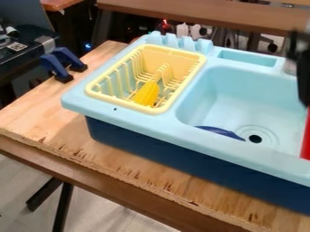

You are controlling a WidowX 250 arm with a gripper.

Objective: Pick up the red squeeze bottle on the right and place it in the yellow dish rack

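Blurred at the frame's right edge, the black gripper (302,74) is too cut off to tell how far open it is; just below, a plain red object (306,144) hangs from it over the pale-blue sink (209,93). Left are a curved blue piece (221,131) and a yellow rack (121,102). The wooden table (51,120) has a chipped edge, with blue clamps (55,67) upper left and a cluttered room behind.

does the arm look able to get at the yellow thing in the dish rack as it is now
Probably yes, from above: the yellow thing sits under the rack's open top. The arm is at the right edge, though, across the basin, and the rack's walls and prongs could hinder a sideways approach.
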